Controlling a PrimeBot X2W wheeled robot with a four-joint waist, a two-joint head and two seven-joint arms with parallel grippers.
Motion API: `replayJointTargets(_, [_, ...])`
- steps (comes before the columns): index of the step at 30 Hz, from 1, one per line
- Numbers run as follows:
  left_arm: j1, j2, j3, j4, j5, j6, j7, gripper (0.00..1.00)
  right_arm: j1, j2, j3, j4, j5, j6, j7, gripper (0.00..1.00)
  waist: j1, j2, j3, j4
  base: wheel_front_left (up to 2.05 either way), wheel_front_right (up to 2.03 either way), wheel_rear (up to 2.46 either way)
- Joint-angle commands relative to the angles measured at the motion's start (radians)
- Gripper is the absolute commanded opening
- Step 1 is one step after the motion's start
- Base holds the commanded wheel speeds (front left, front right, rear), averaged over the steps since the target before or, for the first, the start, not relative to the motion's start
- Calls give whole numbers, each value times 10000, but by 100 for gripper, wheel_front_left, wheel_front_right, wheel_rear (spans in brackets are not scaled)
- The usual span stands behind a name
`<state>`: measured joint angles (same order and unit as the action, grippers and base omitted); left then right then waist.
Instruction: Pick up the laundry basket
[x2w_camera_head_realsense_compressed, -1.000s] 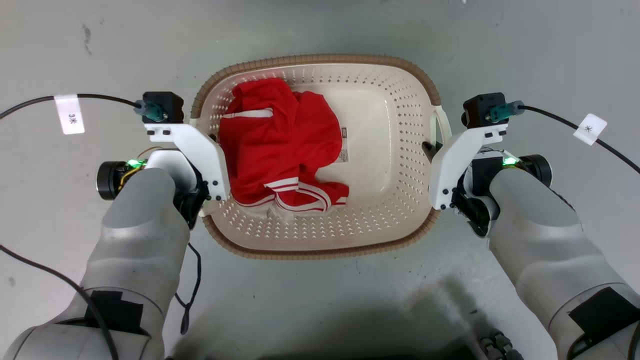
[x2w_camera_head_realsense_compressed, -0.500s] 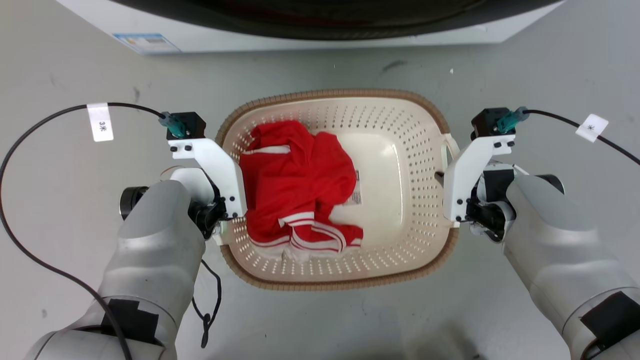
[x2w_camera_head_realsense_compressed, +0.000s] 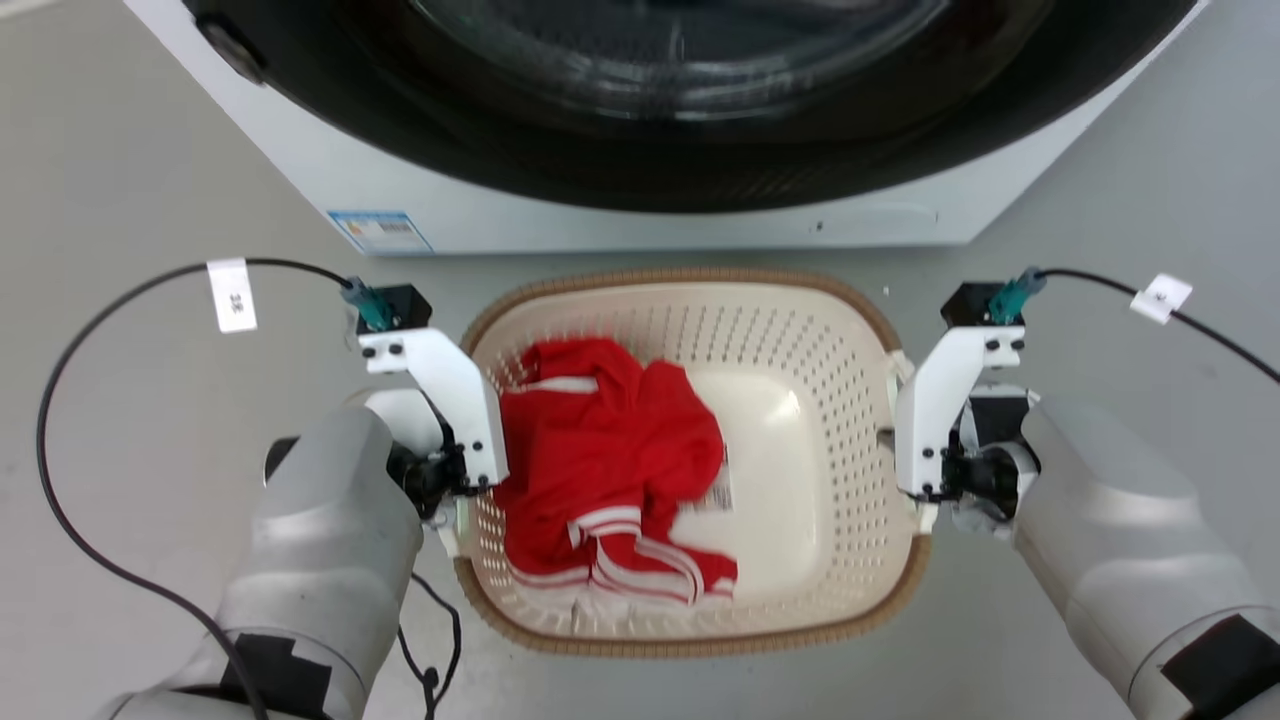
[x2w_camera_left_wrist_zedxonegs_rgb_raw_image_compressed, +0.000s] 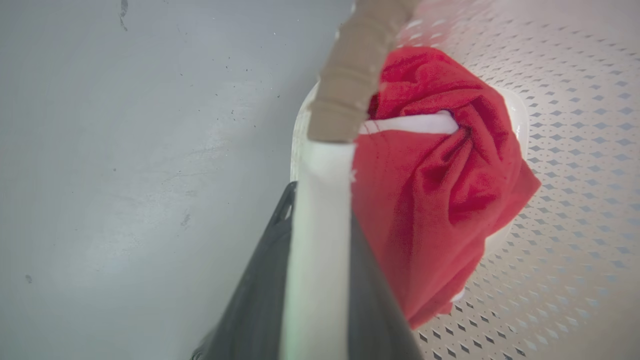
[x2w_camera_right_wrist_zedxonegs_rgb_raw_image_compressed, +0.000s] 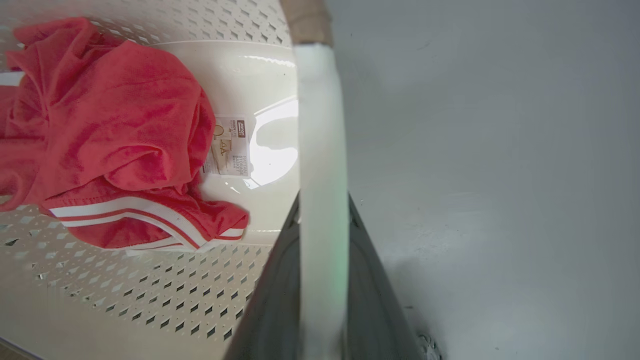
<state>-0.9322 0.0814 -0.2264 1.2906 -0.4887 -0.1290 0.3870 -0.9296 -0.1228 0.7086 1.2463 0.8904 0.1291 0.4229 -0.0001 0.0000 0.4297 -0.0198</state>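
Observation:
The laundry basket (x2w_camera_head_realsense_compressed: 835, 400) is cream-white and perforated with a brown woven-look rim (x2w_camera_head_realsense_compressed: 690, 276). It sits between my two arms in the head view and holds a crumpled red garment (x2w_camera_head_realsense_compressed: 600, 450) with white stripes. My left gripper (x2w_camera_head_realsense_compressed: 452, 492) is shut on the basket's left white handle (x2w_camera_left_wrist_zedxonegs_rgb_raw_image_compressed: 320, 225), one dark finger (x2w_camera_left_wrist_zedxonegs_rgb_raw_image_compressed: 260, 300) on each side of it. At the opposite side, my right gripper (x2w_camera_head_realsense_compressed: 925, 495) is shut on the right handle (x2w_camera_right_wrist_zedxonegs_rgb_raw_image_compressed: 322, 165), clamped between dark fingers (x2w_camera_right_wrist_zedxonegs_rgb_raw_image_compressed: 272, 300). The white camera mounts hide all but a dark right fingertip in the head view.
A white washing machine (x2w_camera_head_realsense_compressed: 640, 225) with a big dark round door (x2w_camera_head_realsense_compressed: 680, 90) stands just beyond the basket's far rim. Grey floor (x2w_camera_head_realsense_compressed: 120, 180) lies on both sides. Black cables (x2w_camera_head_realsense_compressed: 60, 420) with white tags loop off each wrist.
The whole head picture has shifted: the camera has moved, and the washing machine has come into view beyond the basket. Both grippers keep the same hold on the handles.

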Motion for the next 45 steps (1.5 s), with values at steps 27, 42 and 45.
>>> replayJointTargets(27, [2077,-124,-668,-8,-601,-22,840,0,1766,-91,-108,450,164,13,1498,0,1,0,-4087,211,0,0,0])
replayJointTargets(42, [2691,-196,-1002,-15,-819,-22,959,0,2545,55,-577,451,-211,15,1820,0,1,0,-4668,181,0,0,0])
replayJointTargets(45, [2702,-205,-1046,-15,-874,-22,938,0,2505,55,-677,448,-325,15,1810,0,1,0,-4690,164,0,0,0])
